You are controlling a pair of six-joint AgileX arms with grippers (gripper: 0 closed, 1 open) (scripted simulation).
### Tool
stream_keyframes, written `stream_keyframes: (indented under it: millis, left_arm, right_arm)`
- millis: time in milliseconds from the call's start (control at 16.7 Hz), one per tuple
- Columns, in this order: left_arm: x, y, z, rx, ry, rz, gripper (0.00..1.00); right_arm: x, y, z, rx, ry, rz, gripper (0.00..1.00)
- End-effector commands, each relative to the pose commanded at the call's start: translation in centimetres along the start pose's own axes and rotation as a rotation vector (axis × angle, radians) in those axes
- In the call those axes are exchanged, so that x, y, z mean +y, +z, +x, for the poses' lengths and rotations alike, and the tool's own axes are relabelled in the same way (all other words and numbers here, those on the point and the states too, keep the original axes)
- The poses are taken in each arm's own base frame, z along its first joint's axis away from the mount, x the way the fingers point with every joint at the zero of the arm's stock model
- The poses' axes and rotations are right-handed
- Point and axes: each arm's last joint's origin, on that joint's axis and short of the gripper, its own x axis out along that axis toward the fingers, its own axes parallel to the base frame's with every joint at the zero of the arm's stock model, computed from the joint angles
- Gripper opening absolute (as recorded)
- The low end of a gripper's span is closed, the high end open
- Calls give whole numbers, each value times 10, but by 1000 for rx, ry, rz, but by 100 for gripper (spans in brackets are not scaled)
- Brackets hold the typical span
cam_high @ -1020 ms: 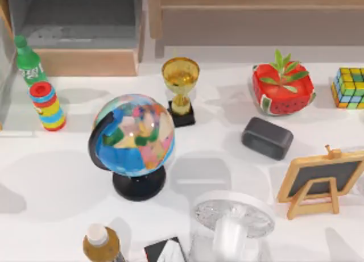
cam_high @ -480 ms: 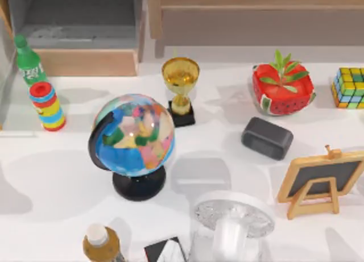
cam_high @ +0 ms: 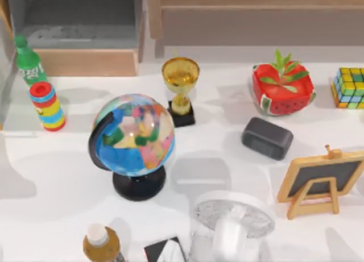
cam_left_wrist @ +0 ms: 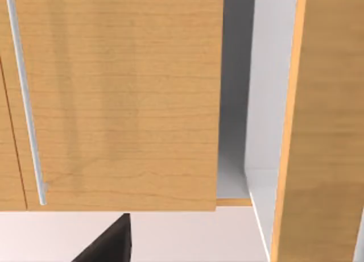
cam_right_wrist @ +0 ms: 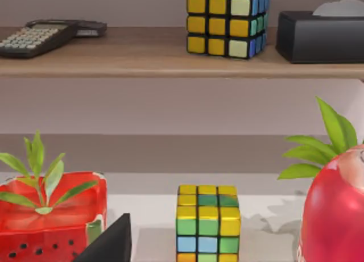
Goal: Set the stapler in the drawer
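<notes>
Where the drawer (cam_high: 85, 62) sits open, green bottle (cam_high: 28, 62) label unreadable

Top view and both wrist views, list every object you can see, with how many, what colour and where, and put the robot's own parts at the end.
drawer: 1, light wood, grey inside, back left, open
shelf unit: 1, brown, back right
green bottle: 1, far left
ring-stack toy: 1, rainbow, beside the bottle
globe: 1, mostly blue, black stand, centre left
trophy: 1, gold, behind the globe
watermelon planter: 1, red, right
grey block: 1, dark, right of centre
puzzle cube: 1 on the table's right edge; another on the shelf
chalkboard easel: 1, wood frame, front right
calculator: 1, dark, on the shelf
black box: 1, on the shelf
</notes>
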Motion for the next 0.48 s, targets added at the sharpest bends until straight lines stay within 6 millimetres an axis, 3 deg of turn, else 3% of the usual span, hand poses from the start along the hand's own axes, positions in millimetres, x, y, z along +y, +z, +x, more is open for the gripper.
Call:
stream_keyframes:
  millis: [60,480]
  left_arm:
    - [0,0,0,0,0,0,100]
    - [0,0,0,0,0,0,47]
  right_arm:
    - [0,0,0,0,0,0,100]
    - [0,0,0,0,0,0,100]
